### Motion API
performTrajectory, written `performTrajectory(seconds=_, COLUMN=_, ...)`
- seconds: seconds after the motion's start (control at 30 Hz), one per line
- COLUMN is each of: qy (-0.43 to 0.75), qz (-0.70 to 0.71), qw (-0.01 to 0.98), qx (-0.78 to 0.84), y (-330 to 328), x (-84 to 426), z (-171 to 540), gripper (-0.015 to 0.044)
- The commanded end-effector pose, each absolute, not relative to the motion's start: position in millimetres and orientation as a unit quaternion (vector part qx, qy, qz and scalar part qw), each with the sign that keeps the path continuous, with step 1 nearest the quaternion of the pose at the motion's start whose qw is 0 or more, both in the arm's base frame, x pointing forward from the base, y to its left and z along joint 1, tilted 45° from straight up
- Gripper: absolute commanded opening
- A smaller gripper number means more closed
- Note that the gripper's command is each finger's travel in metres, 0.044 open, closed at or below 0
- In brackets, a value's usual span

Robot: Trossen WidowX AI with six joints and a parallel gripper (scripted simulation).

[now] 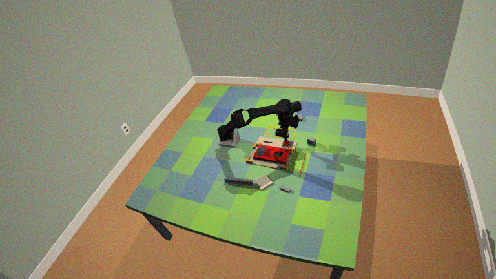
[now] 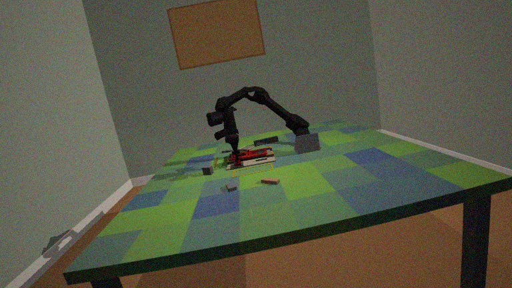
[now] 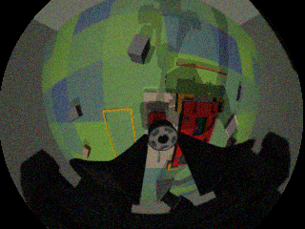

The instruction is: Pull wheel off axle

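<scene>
My gripper (image 1: 285, 138) (image 2: 235, 152) (image 3: 162, 135) points down and is shut on the wheel. The wheel (image 3: 155, 138) is a small grey disc with a dark hub, between the fingertips in the wrist view. It hangs over or close to a red block (image 1: 287, 143) (image 3: 156, 116) on the pale board (image 1: 263, 139) (image 3: 150, 96). The axle is hidden behind the wheel and fingers, so I cannot tell whether the wheel is still around it. The marked area (image 1: 267, 132) (image 2: 252, 173) (image 3: 117, 110) is a yellow outline on the table beside the board.
A red panel (image 1: 271, 154) (image 3: 193, 131) with dark parts lies on the board beside the gripper. A grey block (image 1: 310, 141) (image 2: 207, 170) (image 3: 138, 48) stands beyond the board. A thin orange bar (image 1: 302, 164) (image 3: 201, 68) and a tan block (image 2: 270, 181) are also on the table.
</scene>
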State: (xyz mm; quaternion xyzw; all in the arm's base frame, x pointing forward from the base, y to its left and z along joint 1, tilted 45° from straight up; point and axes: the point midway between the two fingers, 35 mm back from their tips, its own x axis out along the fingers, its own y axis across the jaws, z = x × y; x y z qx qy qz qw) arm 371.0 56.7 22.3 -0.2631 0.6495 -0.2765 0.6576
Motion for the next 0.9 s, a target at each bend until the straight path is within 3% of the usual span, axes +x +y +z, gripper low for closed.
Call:
performTrajectory(seconds=0.0, qy=0.648, qz=-0.276, qw=0.661, qx=-0.259, y=65.9, x=371.8, z=30.3, gripper=0.0)
performTrajectory(seconds=0.23, qy=0.649, qz=-0.276, qw=0.661, qx=-0.259, y=78.3, x=371.3, z=45.9, gripper=0.0)
performTrajectory(seconds=0.87, qy=0.65, qz=-0.272, qw=0.661, qx=-0.257, y=144.6, x=316.0, z=-18.8, gripper=0.0)
